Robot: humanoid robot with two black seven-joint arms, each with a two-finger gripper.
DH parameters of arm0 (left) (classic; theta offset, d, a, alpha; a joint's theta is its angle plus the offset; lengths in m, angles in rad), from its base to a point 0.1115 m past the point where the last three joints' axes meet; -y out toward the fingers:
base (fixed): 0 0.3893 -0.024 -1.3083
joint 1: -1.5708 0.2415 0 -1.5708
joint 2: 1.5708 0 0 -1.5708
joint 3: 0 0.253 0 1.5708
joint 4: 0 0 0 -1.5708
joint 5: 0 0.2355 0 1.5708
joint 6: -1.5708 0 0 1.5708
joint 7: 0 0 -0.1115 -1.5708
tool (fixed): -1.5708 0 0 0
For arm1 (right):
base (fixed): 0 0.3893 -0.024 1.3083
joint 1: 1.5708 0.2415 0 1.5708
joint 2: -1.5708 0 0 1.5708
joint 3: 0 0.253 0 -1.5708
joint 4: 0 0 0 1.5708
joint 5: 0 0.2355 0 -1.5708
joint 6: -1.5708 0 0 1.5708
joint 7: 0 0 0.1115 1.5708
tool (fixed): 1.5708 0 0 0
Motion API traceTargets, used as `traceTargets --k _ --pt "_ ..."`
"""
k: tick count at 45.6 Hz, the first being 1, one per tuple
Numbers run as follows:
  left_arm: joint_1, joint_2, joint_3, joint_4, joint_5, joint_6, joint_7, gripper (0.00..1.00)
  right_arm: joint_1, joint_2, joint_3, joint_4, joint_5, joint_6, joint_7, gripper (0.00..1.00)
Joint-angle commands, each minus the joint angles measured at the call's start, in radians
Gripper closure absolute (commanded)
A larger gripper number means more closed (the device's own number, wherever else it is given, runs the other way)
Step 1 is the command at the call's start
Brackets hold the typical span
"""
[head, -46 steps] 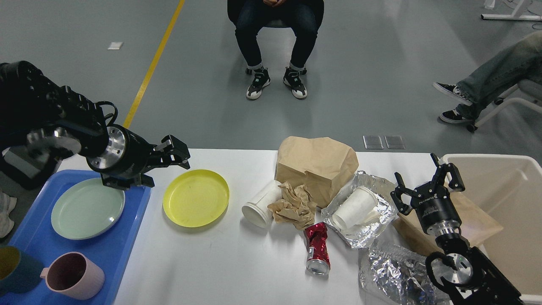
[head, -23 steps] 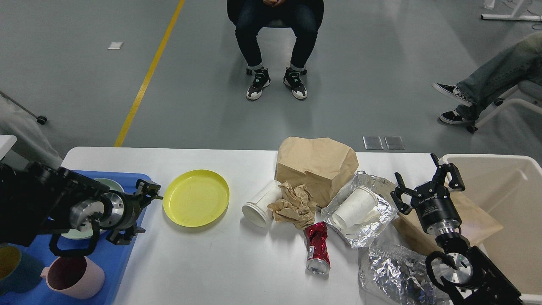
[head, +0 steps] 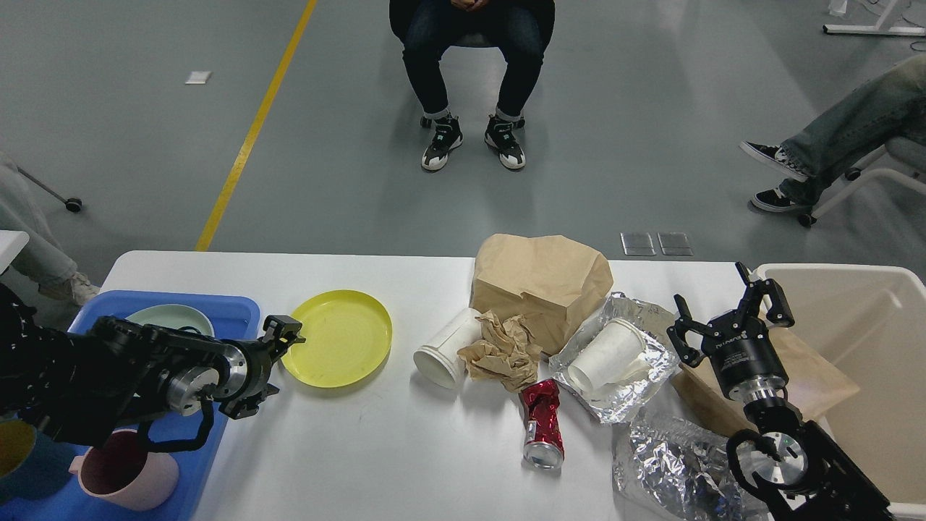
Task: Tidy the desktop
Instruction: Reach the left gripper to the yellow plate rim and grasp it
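Observation:
The white desktop (head: 376,463) holds a yellow plate (head: 337,337), a brown paper bag (head: 539,282), crumpled brown paper (head: 500,349), a white paper cup (head: 443,349) on its side, a second white cup (head: 606,354) lying on foil (head: 636,391), and a crushed red can (head: 542,423). My left gripper (head: 283,364) hangs low at the plate's left rim, open, with nothing in it. My right gripper (head: 727,316) stands open and empty just right of the foil.
At the left a blue tray (head: 210,312) carries a pale green plate (head: 170,317), a pink mug (head: 126,481) and a teal cup (head: 18,456). A beige bin (head: 868,325) stands at the right. More crumpled foil (head: 665,463) lies front right. Three people sit beyond the table.
My left arm has dropped from above the tray and swung right, so its gripper now sits at the yellow plate's left rim. The right arm has not moved.

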Motion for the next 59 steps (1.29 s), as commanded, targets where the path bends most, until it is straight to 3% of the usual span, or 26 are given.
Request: traceTargets --k 1,7,24,43,59 --pt "0.034 -0.017 -0.02 0.03 0.0 0.006 -0.001 0.13 0.0 0.0 0.0 0.0 0.0 0.001 0.0 0.0" --pt "0.048 -0.047 -0.023 0.052 0.005 0.004 -0.001 0.24 0.001 0.0 0.0 0.0 0.0 -0.001 0.0 0.0" --pt "0.072 -0.057 -0.072 0.076 0.028 -0.002 0.013 0.73 0.001 0.0 0.0 0.0 0.0 -0.001 0.0 0.0" --pt "0.094 -0.056 -0.075 0.076 0.028 0.0 0.012 0.76 0.001 0.0 0.0 0.0 0.0 -0.001 0.0 0.0" --pt "0.098 -0.051 -0.075 0.076 0.028 -0.009 0.012 0.93 0.001 0.0 0.0 0.0 0.0 -0.001 0.0 0.0"
